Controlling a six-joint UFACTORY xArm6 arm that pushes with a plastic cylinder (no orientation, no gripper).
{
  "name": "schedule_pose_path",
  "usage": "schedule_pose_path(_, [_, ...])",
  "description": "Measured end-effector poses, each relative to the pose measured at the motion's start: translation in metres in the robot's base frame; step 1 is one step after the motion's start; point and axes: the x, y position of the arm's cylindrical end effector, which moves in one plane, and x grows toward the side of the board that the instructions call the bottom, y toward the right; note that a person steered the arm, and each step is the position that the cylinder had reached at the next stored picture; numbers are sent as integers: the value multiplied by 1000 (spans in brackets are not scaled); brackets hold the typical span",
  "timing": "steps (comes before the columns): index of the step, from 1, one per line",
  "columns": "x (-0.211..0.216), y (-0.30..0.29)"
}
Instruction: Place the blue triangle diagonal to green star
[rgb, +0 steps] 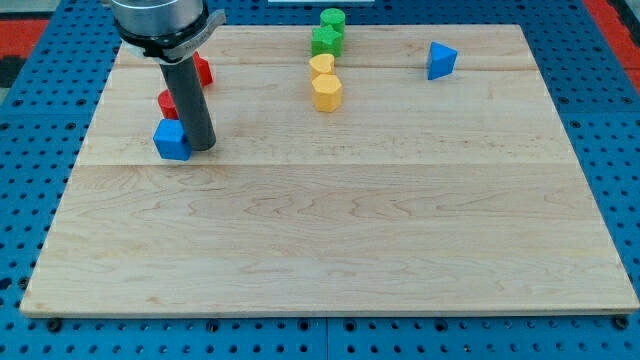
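Observation:
The blue triangle (440, 60) lies near the view's top right on the wooden board (330, 240). The green star (326, 40) sits at the top middle, well to the left of the triangle. My tip (203, 147) is far off at the view's left, touching the right side of a blue cube (171, 139). The rod stands upright above it.
A green cylinder (333, 18) sits just above the star. A yellow heart (321, 66) and a yellow hexagon (327, 92) lie just below it. Two red blocks (201, 69) (167, 102) are partly hidden behind the rod at the left.

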Motion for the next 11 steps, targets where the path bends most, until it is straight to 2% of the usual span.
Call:
schedule_pose_path(1, [-9,142])
schedule_pose_path(2, [-48,278])
schedule_pose_path(3, [-125,366])
schedule_pose_path(4, [-193,325])
schedule_pose_path(5, [-151,254])
schedule_pose_path(6, [-57,248])
schedule_pose_path(7, [-82,241])
schedule_pose_path(8, [-144,243])
schedule_pose_path(9, [-128,312])
schedule_pose_path(10, [-73,262])
schedule_pose_path(11, [-43,217])
